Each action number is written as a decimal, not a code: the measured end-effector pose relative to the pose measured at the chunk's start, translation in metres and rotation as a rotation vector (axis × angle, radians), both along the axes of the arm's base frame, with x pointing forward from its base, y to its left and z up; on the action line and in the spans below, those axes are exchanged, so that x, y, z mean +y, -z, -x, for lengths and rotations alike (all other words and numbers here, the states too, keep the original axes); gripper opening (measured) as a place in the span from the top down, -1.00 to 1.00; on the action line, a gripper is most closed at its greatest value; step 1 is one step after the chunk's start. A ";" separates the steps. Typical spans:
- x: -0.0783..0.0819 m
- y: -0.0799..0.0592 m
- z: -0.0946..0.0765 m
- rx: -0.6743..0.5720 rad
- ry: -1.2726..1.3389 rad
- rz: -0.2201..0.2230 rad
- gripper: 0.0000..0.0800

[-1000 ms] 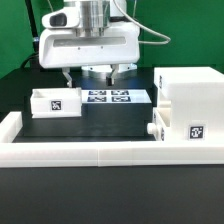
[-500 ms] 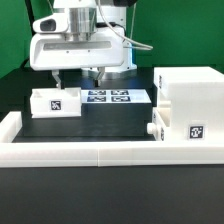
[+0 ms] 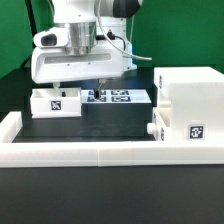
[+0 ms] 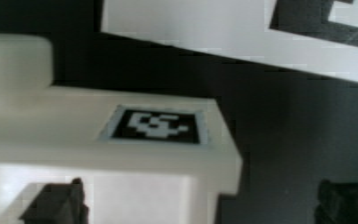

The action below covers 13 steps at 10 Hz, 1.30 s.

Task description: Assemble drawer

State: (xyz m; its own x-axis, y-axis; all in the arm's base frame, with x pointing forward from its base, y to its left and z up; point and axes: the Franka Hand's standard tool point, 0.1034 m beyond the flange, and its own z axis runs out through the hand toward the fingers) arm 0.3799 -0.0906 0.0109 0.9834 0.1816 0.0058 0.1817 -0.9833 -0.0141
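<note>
The tool point(image 3: 81, 87) hangs low over the exterior view's left half of the desk point(image 3: 110, 120) with its two fingers spread wide apart and gripping nothing. In the wrist view the dark fingertips point(image 4: 51, 201) show at the picture's edge. One overlaps the white top of the small drawer box point(image 4: 87, 140), and the other stands over bare black desk point(image 4: 300, 130) past the box's edge. Whether either finger touches the box cannot be told.

The box's label is a square black-and-white marker tag point(image 4: 158, 125), a blocky pattern rather than letters, seen blurred on its outer side wall. In the exterior view the small drawer box point(image 3: 55, 101) sits directly under the tool and shows a like tag on its front face.

Just beside the box, toward the exterior view's right, lies the marker board point(image 3: 116, 97), flat on the desk, with two rows of similar tags. The same board crosses the wrist view as a pale slab point(image 4: 202, 35) set apart from the box by a strip of black.

Well apart on the exterior view's right stands the large white drawer case point(image 3: 188, 100), with one tag point(image 3: 196, 132) low on its front. A white wall point(image 3: 100, 152) runs along the near edge and turns back at the exterior view's left, close to the box. Open black desk lies between the box and the case.
</note>
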 end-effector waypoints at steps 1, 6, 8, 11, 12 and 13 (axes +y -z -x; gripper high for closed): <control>0.000 0.003 0.001 0.001 0.001 0.000 -0.62; 0.000 0.005 0.004 -0.012 -0.002 0.005 -0.33; 0.000 0.005 0.004 -0.012 -0.003 0.005 0.46; 0.000 0.005 0.004 -0.012 -0.004 0.005 0.89; 0.000 0.005 0.004 -0.012 -0.005 0.005 0.89; 0.000 0.005 0.004 -0.012 -0.005 0.005 0.89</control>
